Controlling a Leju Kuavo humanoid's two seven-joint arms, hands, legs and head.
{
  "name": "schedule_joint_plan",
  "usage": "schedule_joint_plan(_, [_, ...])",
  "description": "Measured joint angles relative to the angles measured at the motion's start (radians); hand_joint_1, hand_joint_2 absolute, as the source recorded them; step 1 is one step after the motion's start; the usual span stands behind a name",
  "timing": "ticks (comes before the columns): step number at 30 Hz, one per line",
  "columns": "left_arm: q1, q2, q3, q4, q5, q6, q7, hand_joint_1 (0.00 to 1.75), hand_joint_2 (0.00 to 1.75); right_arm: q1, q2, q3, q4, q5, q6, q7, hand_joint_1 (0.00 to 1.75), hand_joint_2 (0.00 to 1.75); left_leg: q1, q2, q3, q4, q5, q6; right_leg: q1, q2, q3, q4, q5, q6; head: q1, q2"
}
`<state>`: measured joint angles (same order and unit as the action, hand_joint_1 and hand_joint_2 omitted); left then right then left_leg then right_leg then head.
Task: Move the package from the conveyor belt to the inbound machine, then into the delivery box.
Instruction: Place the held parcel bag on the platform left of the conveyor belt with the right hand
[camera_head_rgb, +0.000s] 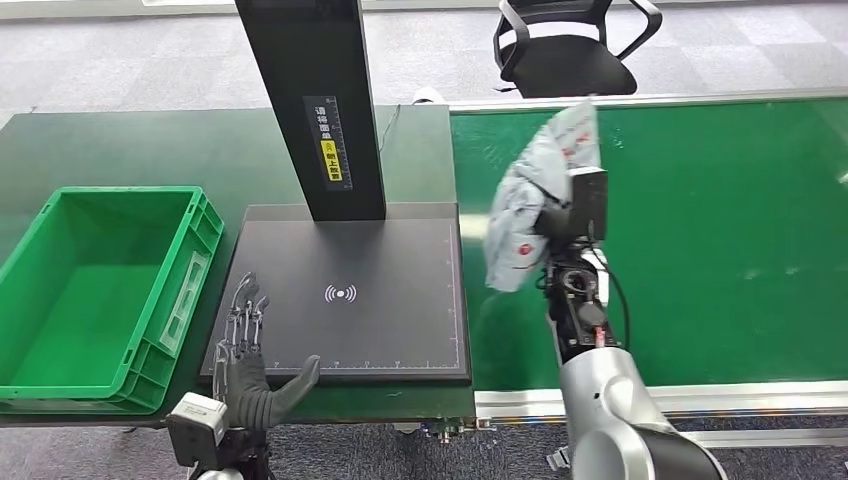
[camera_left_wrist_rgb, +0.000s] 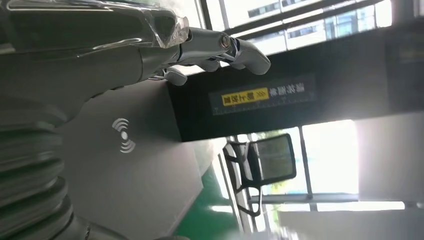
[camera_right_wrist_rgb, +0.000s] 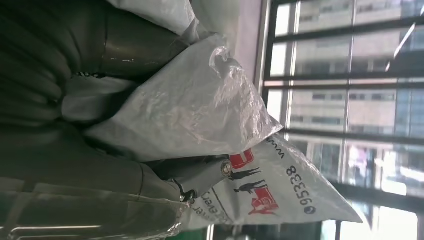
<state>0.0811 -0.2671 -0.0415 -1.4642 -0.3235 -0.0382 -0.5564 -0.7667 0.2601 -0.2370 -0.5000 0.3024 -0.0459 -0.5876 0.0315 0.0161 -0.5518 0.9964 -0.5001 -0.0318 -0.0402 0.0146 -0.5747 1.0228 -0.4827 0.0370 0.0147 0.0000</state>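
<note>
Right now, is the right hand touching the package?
Touching. In the right wrist view the right hand has its fingers closed around the grey plastic package; the head view shows it lifted clear of the green belt.

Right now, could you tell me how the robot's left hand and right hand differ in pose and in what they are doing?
The right hand is raised above the green conveyor belt, gripping a grey plastic package; the left hand is low at the front edge of the black inbound machine and holds nothing. The left hand's fingers are spread, while the package largely hides the right hand's. Both wear dark coverings.
</note>
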Motion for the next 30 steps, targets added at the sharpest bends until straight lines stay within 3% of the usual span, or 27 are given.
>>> schedule_joint_plan(3, [-0.019,0.001,-0.007,0.015,-0.004,0.002,0.0,0.0,1.75,0.013,0.059,0.239,0.009,-0.289,0.003,0.052,1.75,1.75,0.001,-0.002,-0.001,0.0,0.001,-0.001,0.001,-0.001,-0.001,0.0,0.0,0.0,0.0,0.0])
schedule_joint_plan(5, [-0.026,0.002,-0.009,0.021,-0.004,0.003,0.001,0.0,1.75,0.016,0.079,0.389,0.009,-0.4,-0.001,0.07,1.75,1.75,0.001,-0.002,-0.002,0.0,0.001,-0.001,0.001,-0.001,-0.002,0.0,0.0,0.0,0.0,0.0])
schedule_joint_plan(12, [-0.031,0.006,-0.013,0.028,-0.011,0.008,0.003,0.0,1.75,0.021,0.105,0.715,0.009,-0.585,0.061,0.135,1.75,1.75,0.0,-0.004,-0.004,0.0,0.0,-0.001,0.0,-0.002,-0.002,-0.001,0.0,0.0,0.0,0.0])
schedule_joint_plan(17, [-0.03,0.006,-0.013,0.027,-0.014,0.009,0.006,0.0,1.75,0.023,0.105,0.863,0.009,-0.649,0.047,0.163,1.75,1.75,0.001,-0.004,-0.004,0.0,0.001,-0.001,0.001,-0.002,-0.002,0.0,0.0,0.0,0.0,0.0])
schedule_joint_plan(20, [-0.028,0.006,-0.014,0.022,-0.021,0.009,0.013,0.0,1.75,0.021,0.105,0.96,0.012,-0.717,-0.028,0.221,1.46,1.75,0.001,-0.004,-0.004,0.0,0.001,-0.001,0.001,-0.002,-0.002,0.0,0.0,0.0,0.0,0.0])
schedule_joint_plan(21, [-0.027,0.006,-0.014,0.019,-0.023,0.009,0.018,0.0,1.75,0.021,0.105,0.992,0.016,-0.737,-0.064,0.238,1.02,1.75,0.001,-0.004,-0.004,0.0,0.001,-0.001,0.001,-0.002,-0.002,-0.001,0.0,0.0,0.0,0.0])
schedule_joint_plan(24, [-0.024,0.006,-0.017,0.011,-0.025,0.009,0.03,0.0,1.75,0.015,0.105,1.05,0.035,-0.77,-0.133,0.259,0.0,1.75,0.001,-0.004,-0.004,0.0,0.001,-0.001,0.001,-0.002,-0.002,-0.001,0.0,0.0,0.0,0.0])
schedule_joint_plan(30, [-0.023,0.006,-0.019,0.007,-0.025,0.008,0.041,0.0,1.75,-0.012,0.097,1.053,0.084,-0.776,-0.146,0.256,0.0,1.75,0.0,-0.004,-0.003,0.0,0.001,-0.001,0.0,-0.002,-0.002,-0.001,0.0,0.0,0.0,0.0])
